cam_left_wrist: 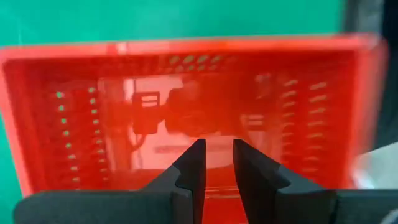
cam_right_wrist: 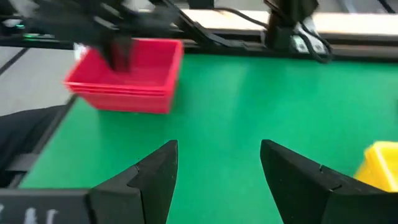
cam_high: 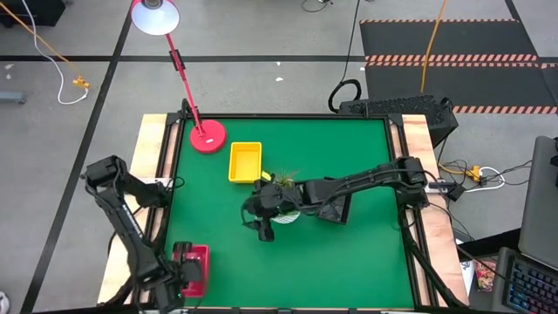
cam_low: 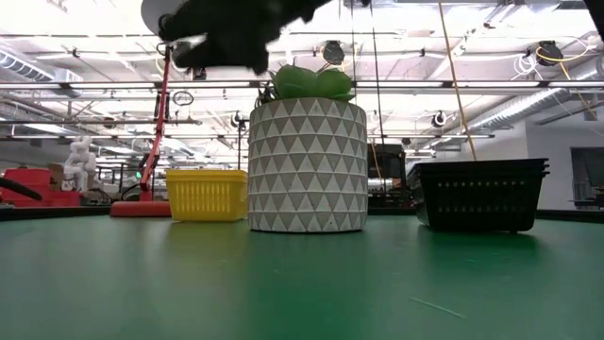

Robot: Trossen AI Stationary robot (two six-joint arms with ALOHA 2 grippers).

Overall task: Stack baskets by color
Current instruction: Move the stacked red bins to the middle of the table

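Note:
Red baskets [cam_high: 195,260] sit nested on the green table at its near left corner; the right wrist view shows them as a stack [cam_right_wrist: 127,81]. My left gripper [cam_left_wrist: 217,152] points down over the top red basket's inside [cam_left_wrist: 186,93], near one long wall, fingers a narrow gap apart with nothing between them. My right gripper [cam_right_wrist: 217,168] hangs open and wide above the table's middle [cam_high: 261,222], beside the plant pot, holding nothing. A yellow basket [cam_high: 245,162] stands at the far left centre. A black basket stack [cam_low: 481,194] stands right of the pot.
A potted succulent in a grey patterned pot [cam_low: 307,165] stands mid-table under my right arm. The round red lamp base [cam_high: 207,137] sits at the far left corner, its stem leaning out past the table. Bare green mat [cam_high: 331,270] lies along the near right.

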